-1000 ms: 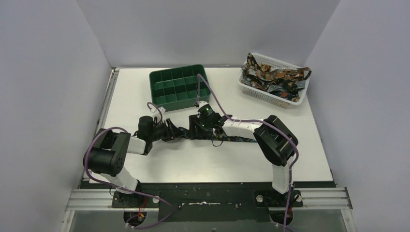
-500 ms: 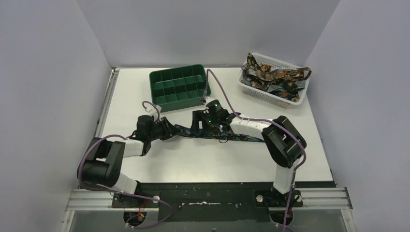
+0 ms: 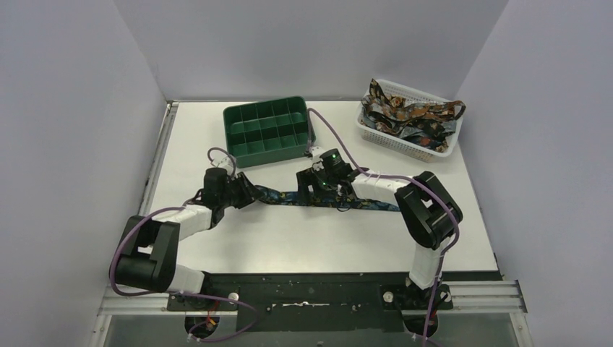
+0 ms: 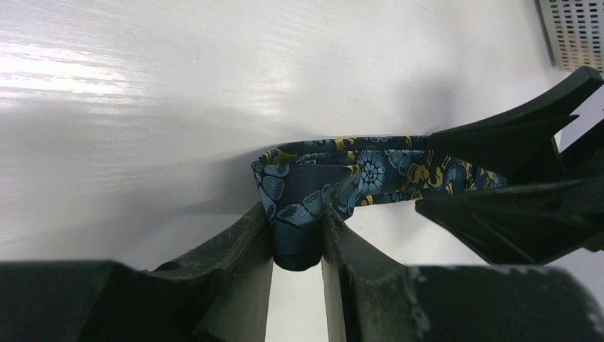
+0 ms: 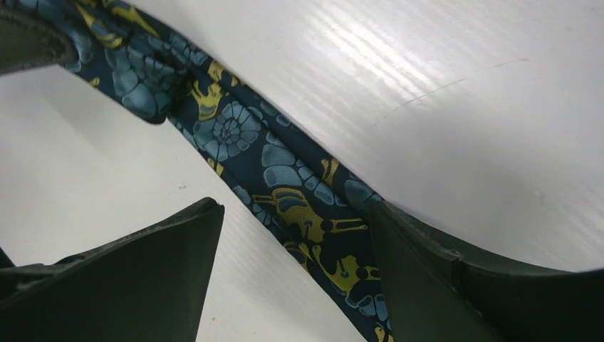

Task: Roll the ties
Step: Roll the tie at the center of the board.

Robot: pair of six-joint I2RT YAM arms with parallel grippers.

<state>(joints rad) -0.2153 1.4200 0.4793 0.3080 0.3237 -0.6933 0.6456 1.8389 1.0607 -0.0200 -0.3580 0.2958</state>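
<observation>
One dark navy tie (image 3: 361, 202) with blue and yellow patterns lies stretched across the middle of the table. My left gripper (image 3: 246, 194) is shut on its folded left end, and the fabric (image 4: 356, 171) is pinched between the pads of that gripper (image 4: 298, 239). A little to the right, my right gripper (image 3: 312, 189) straddles the same tie. In the right wrist view that gripper (image 5: 295, 208) is open and the tie (image 5: 235, 132) runs between its fingers, lying against the right finger (image 5: 427, 263). More ties (image 3: 408, 116) are piled at the back right.
A green compartment tray (image 3: 267, 130) stands just behind both grippers. The white mesh basket (image 3: 378, 135) that holds the other ties sits at the back right corner. Grey walls close the table on three sides.
My left gripper has closed on the tie's end and shifted left, pulling the tie straighter. The right gripper has opened and moved to the right along the tie.
</observation>
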